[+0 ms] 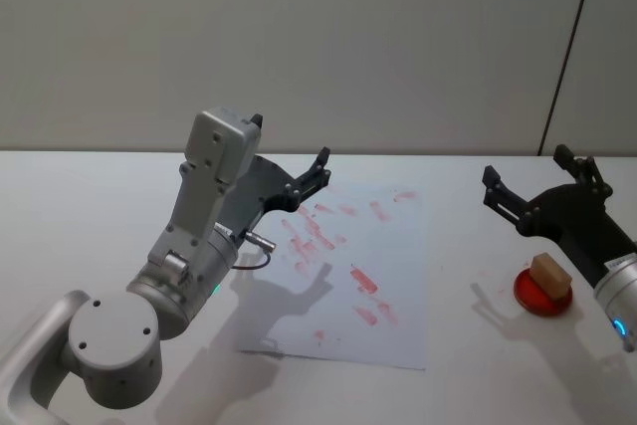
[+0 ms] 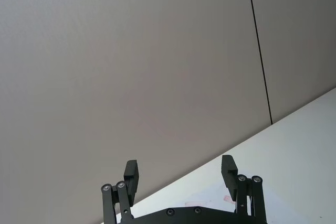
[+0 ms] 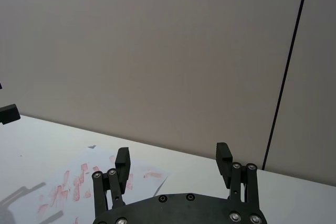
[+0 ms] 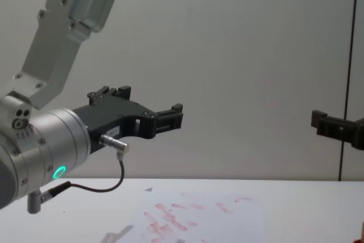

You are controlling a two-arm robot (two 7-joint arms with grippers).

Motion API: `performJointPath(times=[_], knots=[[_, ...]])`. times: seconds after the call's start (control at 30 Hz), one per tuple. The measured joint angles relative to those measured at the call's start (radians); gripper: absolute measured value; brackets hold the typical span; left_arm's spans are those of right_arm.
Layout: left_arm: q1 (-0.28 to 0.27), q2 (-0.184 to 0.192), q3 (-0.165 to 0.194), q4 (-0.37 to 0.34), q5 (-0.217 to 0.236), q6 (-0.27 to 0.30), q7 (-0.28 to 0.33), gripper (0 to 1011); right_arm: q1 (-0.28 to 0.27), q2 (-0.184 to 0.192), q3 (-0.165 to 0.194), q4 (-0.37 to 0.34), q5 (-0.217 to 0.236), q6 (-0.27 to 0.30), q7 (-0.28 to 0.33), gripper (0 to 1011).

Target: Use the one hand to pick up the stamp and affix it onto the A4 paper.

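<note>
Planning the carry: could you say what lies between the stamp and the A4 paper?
Only bare table, in the head view, beyond the red pad under the stamp.

The right claw (image 3: 173, 156) hovers raised, its fingers spread wide; the left claw (image 2: 180, 169), equally splayed, hangs well apart.

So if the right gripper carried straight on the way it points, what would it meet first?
Nothing nearby: the right gripper, jaws open, aims over the table toward the grey wall, probably its first contact.

No legible text, label or number anywhere; red imprints (image 1: 363, 279) on the A4 paper (image 1: 398, 246) unreadable smudges.
</note>
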Motion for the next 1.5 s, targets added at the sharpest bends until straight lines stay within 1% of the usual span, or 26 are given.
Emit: performJointPath(times=[1.5], knots=[[0.0, 0.0, 0.0, 0.0, 0.0, 0.0, 0.0, 1002, 0.0, 0.0, 0.0, 0.0, 0.0, 0.0, 0.001, 1001]])
